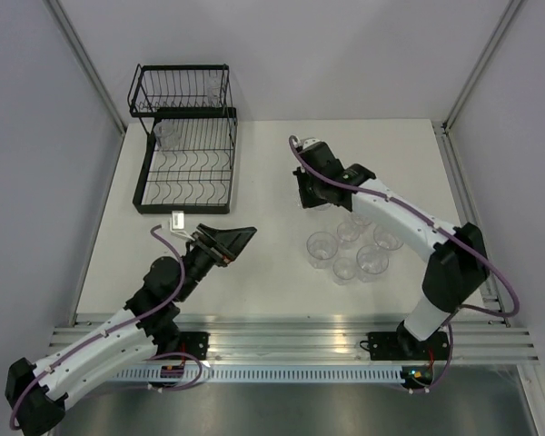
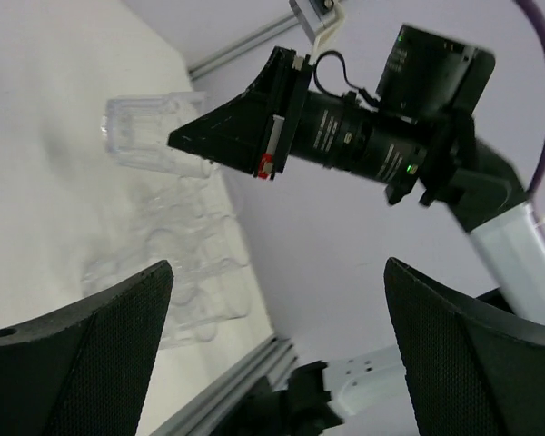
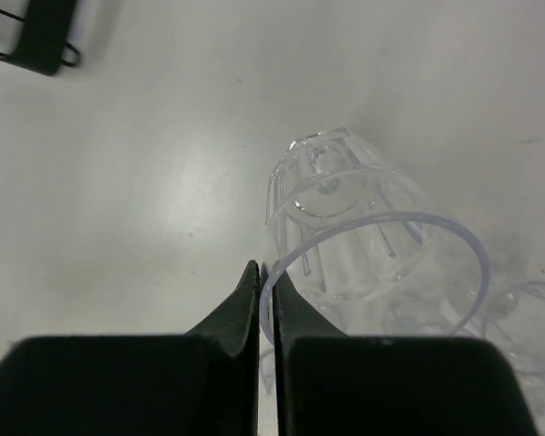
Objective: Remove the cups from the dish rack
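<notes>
Top external view, nearest first: left pincer [image 1: 236, 242] spread wide, empty, above the smooth white desk [image 1: 272, 291]. Beyond, several small clear ribbed plastic tumblers [image 1: 323, 248] stand clustered on it. Right pincer [image 3: 263, 272] pinches one such tumbler [image 3: 345, 195] by its rim wall, one finger inside. It looks light, thin, slick and crackable, so a gentle rim pinch suits. Farthest, the black wire two-tier dish rack [image 1: 183, 207] holds at least one more tumbler [image 1: 166, 134]. Plain grey walls [image 1: 36, 136] enclose the desk; open surface separates rack and cluster

Left fingers [image 2: 91, 345] spread, right fingers [image 3: 236, 318] pinched
</notes>
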`<state>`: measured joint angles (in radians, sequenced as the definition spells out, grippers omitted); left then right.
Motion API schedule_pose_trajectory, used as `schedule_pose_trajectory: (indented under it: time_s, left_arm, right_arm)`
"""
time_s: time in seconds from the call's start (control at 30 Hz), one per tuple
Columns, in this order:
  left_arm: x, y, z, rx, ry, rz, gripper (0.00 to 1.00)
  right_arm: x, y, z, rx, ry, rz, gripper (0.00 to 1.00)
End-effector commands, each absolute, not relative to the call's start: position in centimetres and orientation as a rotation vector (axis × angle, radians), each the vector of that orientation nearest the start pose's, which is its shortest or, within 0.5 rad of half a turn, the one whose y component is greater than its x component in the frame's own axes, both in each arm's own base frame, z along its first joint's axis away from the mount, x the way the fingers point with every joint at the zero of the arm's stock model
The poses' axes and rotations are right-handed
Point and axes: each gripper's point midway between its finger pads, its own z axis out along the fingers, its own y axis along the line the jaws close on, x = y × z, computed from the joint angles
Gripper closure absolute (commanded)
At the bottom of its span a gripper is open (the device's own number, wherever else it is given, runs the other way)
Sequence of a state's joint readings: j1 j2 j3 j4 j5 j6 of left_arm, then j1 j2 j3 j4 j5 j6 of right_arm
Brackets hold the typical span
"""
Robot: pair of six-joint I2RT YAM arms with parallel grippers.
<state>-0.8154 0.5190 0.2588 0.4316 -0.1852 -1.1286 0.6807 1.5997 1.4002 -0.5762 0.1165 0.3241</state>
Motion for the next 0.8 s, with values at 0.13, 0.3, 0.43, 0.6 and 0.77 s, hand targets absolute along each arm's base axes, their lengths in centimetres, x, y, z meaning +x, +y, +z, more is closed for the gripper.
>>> schedule_pose_trajectory:
  time_s: [0.13, 0.3, 0.43, 0.6, 0.77]
  left_arm:
    - [20.3, -20.5, 20.9, -0.327, 1.797, -1.116, 0.0]
    - [20.5, -20.5, 20.6, -0.318, 1.817, -1.083, 0.0]
    - [20.7, -20.4, 20.6, -0.292, 1.856, -1.03, 0.0]
    - [20.8, -19.7, 21.4, -0.277, 1.856, -0.978, 0.0]
    - [20.8, -19.4, 21.7, -0.277, 1.851, -0.964, 0.0]
  right_arm:
    - [35.2, 23.2, 16.5, -0.437, 2.522, 0.067, 0.99]
    - [34.6, 22.6, 14.6, -0.528, 2.609, -0.005, 0.99]
    - [33.6, 22.1, 12.5, -0.575, 2.676, -0.031, 0.99]
    - [31.8, 21.6, 10.7, -0.619, 2.749, -0.03, 0.99]
    - [31.2, 21.4, 10.2, -0.621, 2.768, -0.021, 0.99]
